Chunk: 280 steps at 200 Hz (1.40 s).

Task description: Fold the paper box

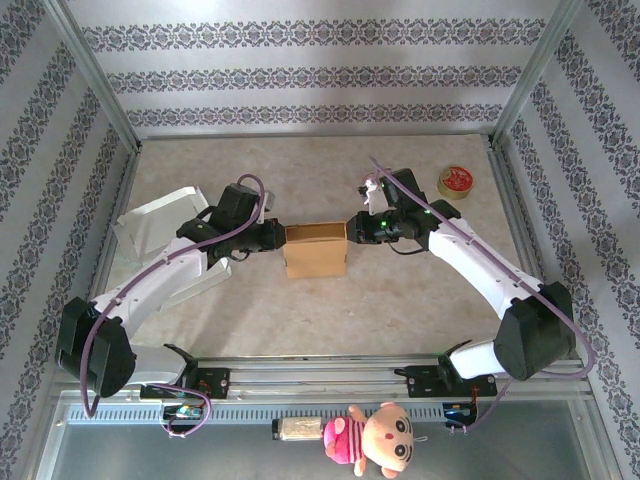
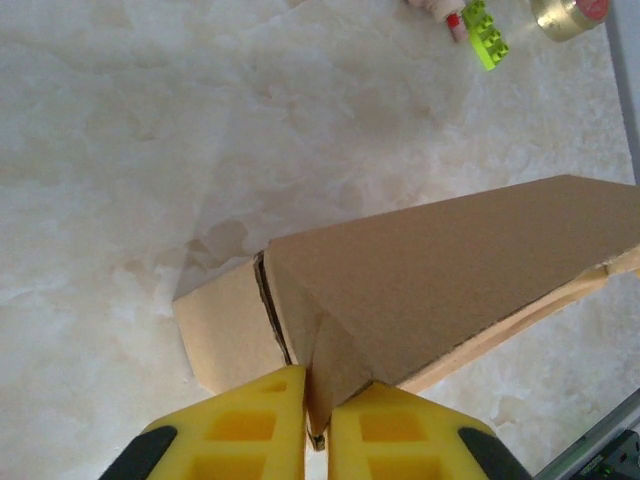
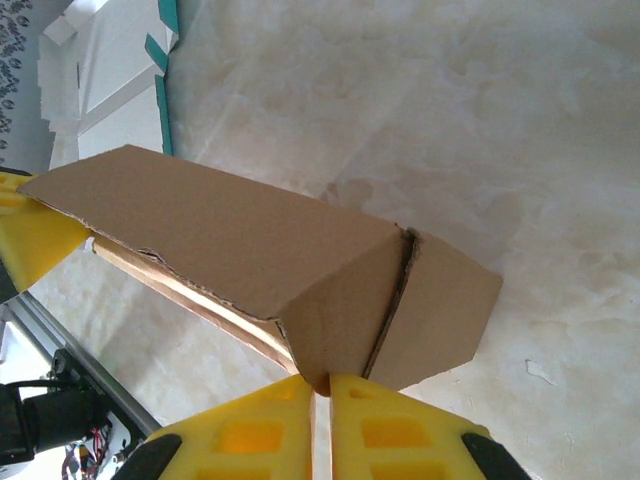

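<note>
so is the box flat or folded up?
Folded up, partly: box has standing walls and creased corners, but an end flap sticks out. Top shut or not: it is open.

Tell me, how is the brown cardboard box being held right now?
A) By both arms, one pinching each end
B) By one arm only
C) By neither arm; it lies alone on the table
A: the left gripper and the right gripper are each closed on a cardboard edge at opposite ends of the cardboard box.
</note>
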{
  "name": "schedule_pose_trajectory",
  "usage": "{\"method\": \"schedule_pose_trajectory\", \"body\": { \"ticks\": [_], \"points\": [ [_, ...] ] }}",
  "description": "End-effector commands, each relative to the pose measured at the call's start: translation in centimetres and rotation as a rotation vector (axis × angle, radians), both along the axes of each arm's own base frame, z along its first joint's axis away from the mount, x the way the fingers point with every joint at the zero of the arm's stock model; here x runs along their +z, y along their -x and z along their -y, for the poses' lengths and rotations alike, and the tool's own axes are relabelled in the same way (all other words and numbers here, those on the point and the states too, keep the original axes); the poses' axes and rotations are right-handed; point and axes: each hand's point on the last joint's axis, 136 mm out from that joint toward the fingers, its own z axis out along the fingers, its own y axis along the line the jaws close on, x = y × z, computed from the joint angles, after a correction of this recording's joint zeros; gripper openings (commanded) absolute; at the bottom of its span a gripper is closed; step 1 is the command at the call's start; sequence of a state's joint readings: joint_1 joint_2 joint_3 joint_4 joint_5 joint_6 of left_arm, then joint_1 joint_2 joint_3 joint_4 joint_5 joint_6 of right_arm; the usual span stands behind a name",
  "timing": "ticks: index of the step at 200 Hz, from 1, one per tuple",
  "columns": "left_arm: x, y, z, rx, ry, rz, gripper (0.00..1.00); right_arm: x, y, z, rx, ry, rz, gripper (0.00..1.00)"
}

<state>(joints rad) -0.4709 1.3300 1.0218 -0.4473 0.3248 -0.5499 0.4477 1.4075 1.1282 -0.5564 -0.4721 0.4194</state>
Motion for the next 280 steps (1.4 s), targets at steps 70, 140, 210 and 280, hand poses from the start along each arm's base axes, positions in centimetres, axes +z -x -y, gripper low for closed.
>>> {"method": "schedule_pose_trajectory", "body": {
  "ticks": [70,140,210,280],
  "points": [
    [-0.1,2.2,-0.5,-0.018,-0.013,-0.021,0.45,1.5,0.8,-0.2,0.022,-0.021,0.025,0.35],
    [3.7,2.6,-0.1,-0.022,0.091,0.080,0.57,5.8,0.3,0.7,-0.030,-0.030,0.139,0.49],
    [4.4,0.0,0.4,0.060,0.092,0.058,0.51,4.2,-1.0,0.0,-0.026,0.060,0.153,0.38],
    [-0.7,0.7,0.1,0.075,0.047,-0.054,0.25,-1.3,0.9,0.9,0.013,0.172,0.084,0.23]
  ]
}}
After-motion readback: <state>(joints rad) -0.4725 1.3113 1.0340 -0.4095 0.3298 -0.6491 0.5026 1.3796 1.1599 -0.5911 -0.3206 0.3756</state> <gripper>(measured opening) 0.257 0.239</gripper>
